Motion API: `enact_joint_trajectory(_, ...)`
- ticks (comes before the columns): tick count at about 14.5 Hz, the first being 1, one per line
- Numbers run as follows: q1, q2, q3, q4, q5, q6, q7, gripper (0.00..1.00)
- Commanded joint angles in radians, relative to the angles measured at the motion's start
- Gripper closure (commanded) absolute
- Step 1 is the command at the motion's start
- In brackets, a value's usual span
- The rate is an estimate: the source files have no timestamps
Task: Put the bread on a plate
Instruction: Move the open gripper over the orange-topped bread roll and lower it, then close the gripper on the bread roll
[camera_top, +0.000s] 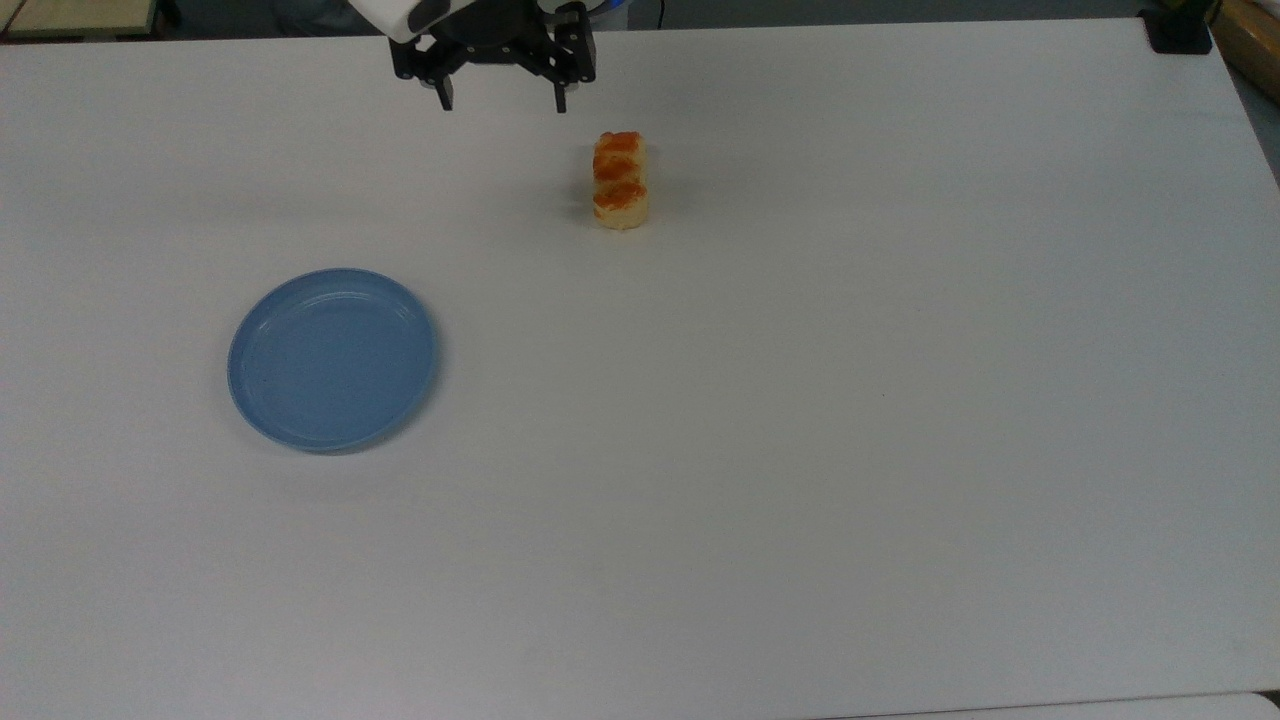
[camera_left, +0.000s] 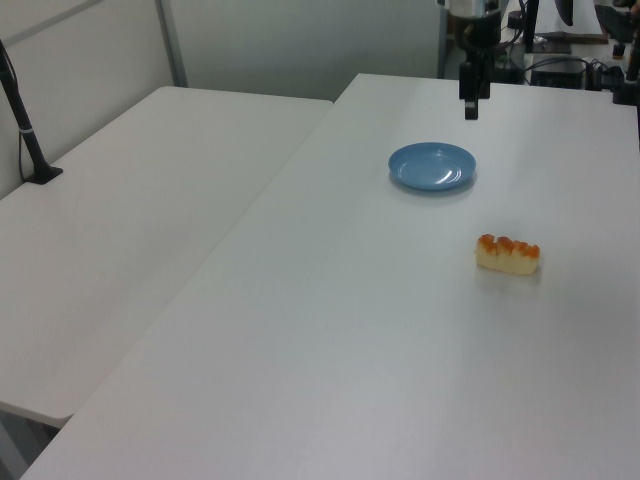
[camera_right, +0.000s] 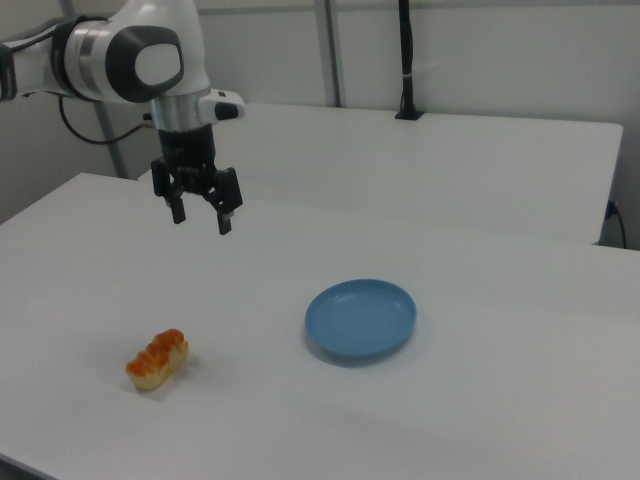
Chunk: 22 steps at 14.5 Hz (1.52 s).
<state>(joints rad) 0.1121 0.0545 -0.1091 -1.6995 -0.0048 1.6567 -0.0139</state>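
bread (camera_top: 621, 180) on table (camera_top: 800, 400), spread fingers (camera_top: 445, 95) hovering apart

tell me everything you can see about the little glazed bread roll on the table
The small oblong pale-yellow bread roll has three orange-brown glazed bumps in a row along its top, over a soft-looking, lighter base. It lies flat on the white table, intact, its long axis running up and down in the top view. Nothing else touches it: the round light-blue plate sits well apart, and the open black two-finger gripper hangs above the table to the top view's upper left of it.
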Motion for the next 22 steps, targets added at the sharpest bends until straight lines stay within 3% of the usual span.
enact_joint_trajectory(1,0.066,-0.045,-0.009,-0.112,0.02,0.047,0.055,0.0)
enact_joint_trajectory(10,0.155,-0.119,0.003,-0.396,0.009,0.221,0.106,0.0)
enact_joint_trajectory(15,0.172,-0.139,0.075,-0.597,-0.046,0.403,0.192,0.0)
enact_joint_trajectory(22,0.158,-0.016,0.074,-0.601,-0.083,0.502,0.193,0.03)
